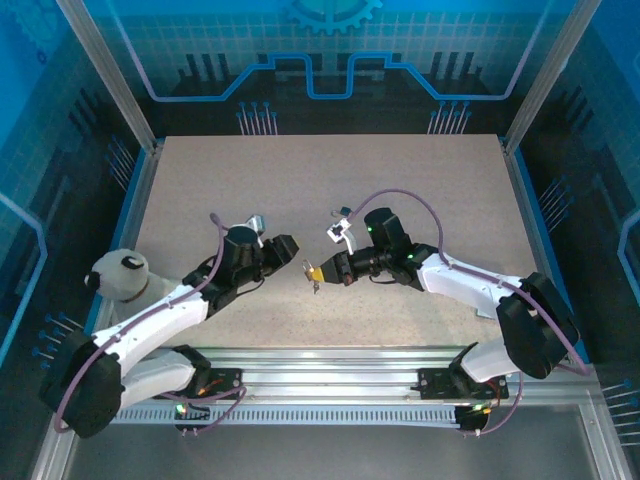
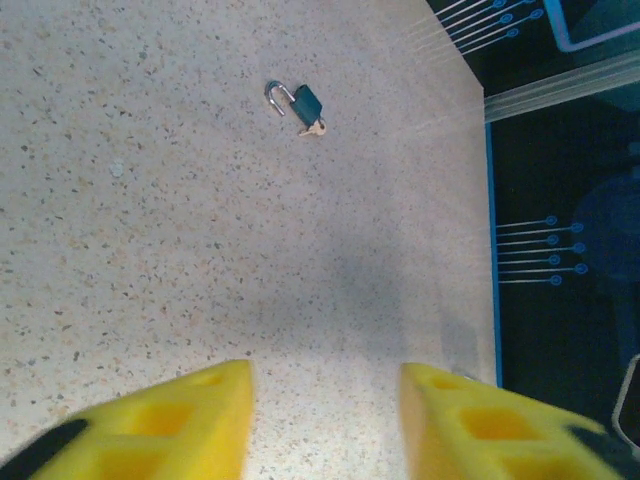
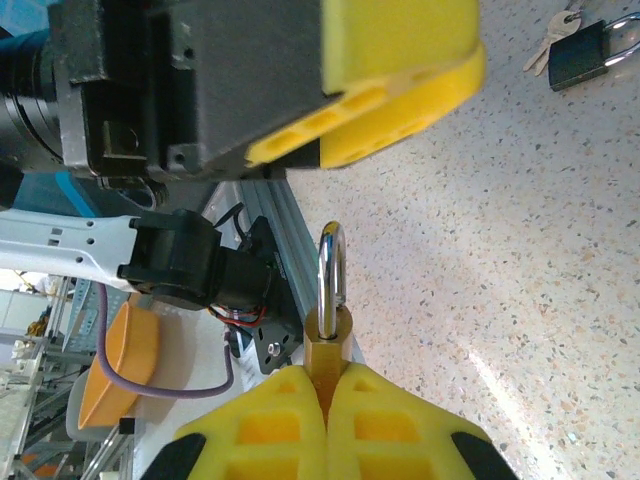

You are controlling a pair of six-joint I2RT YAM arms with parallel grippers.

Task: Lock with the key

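Yellow padlock [image 3: 328,340] clamped by right gripper [image 3: 325,385], held between both arms, shackle pointed outward. Left gripper [image 2: 325,388] parted, nothing grasped. Key to be pinched squarely, turned gently (its place on yellow padlock not made out). Dark padlock [image 2: 305,102] left lying well apart.

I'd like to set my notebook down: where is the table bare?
The far half of the table, from the back edge to the arms, is bare, as is the near strip between them. The middle is crowded: the left end effector, the right end effector gripping a yellow padlock, and a dark padlock with keys.
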